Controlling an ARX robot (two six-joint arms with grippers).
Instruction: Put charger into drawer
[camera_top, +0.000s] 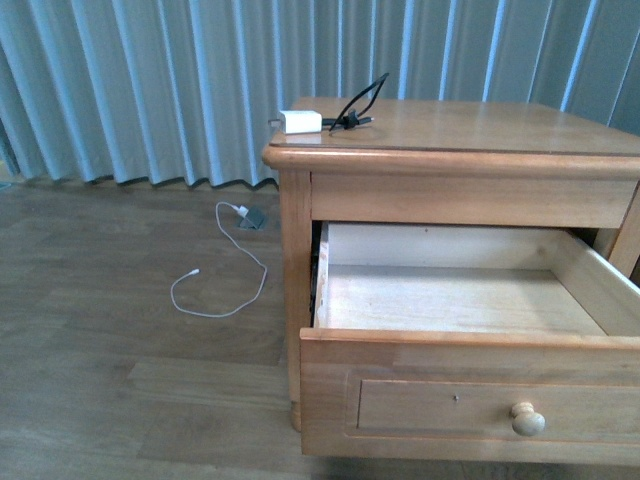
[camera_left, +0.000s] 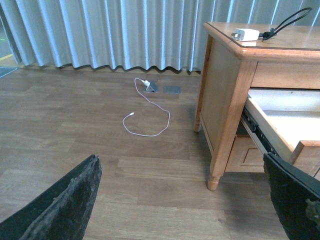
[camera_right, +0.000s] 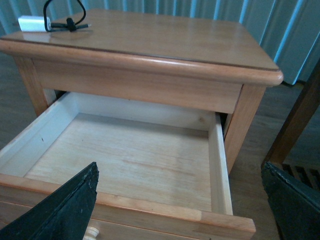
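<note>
Charger (camera_top: 300, 121) lies on top of the desk (camera_top: 480, 125), at the front left corner and close to the left edge. It is a small white block. Its black cable (camera_top: 358, 103) rises in a loop just to the right of the block and is bundled beside it. The rest of the desk top is open wood with a rounded front lip.

Below the top, the drawer (camera_top: 440, 245) is pulled far out toward the camera. Its pale bottom shows from wall to wall. The front panel carries one round knob (camera_top: 527, 419). The drawer's mouth opens upward, in front of the desk's overhanging top and well below the charger.

The left end effector (camera_left: 180, 165) hangs above the floor (camera_top: 100, 350), left of the desk. Its dark fingers (camera_left: 75, 200) are spread wide and hold nothing. The right end effector (camera_right: 180, 167) hovers over the drawer's front rim, also spread wide and holding nothing.

A thin white cable (camera_top: 225, 280) curls on the floor to the left of the desk, well apart from it. A pleated curtain (camera_top: 150, 80) hangs behind. A dark wooden post (camera_right: 295, 120) stands just beside the desk's right side.
</note>
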